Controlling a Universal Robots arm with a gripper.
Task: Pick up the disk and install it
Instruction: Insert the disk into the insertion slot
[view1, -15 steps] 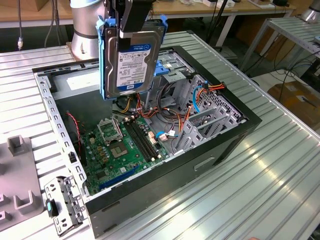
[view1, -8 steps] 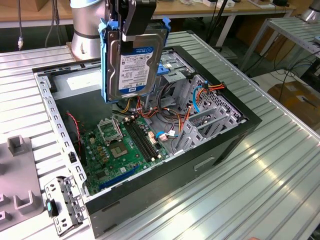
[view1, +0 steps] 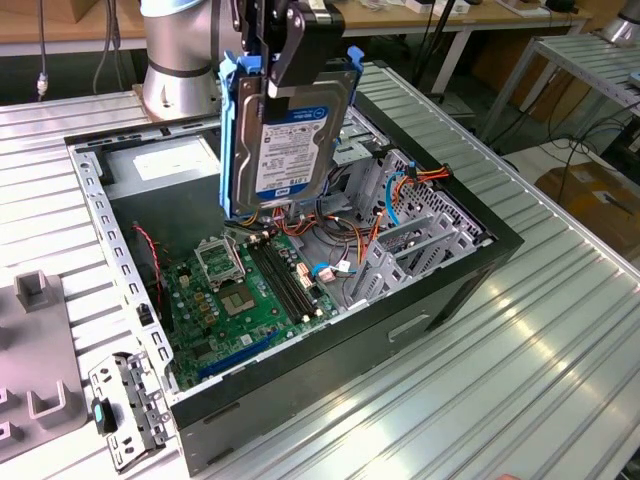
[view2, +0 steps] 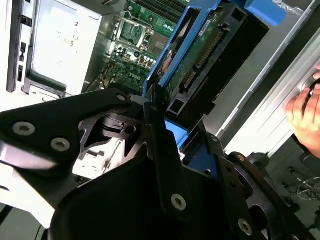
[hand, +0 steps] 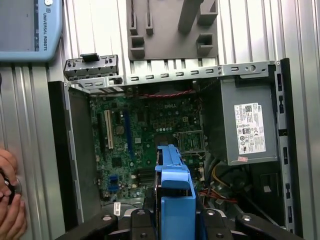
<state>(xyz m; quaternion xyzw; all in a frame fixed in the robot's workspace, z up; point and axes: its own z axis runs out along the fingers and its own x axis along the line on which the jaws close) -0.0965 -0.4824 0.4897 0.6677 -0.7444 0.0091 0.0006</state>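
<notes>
One disk (view1: 290, 150) hangs between fingers (view1: 303, 42) over one case (view1: 300, 372).

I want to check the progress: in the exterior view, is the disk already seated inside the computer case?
No, the gripper holds the disk upright in the air above the open computer case.
</notes>
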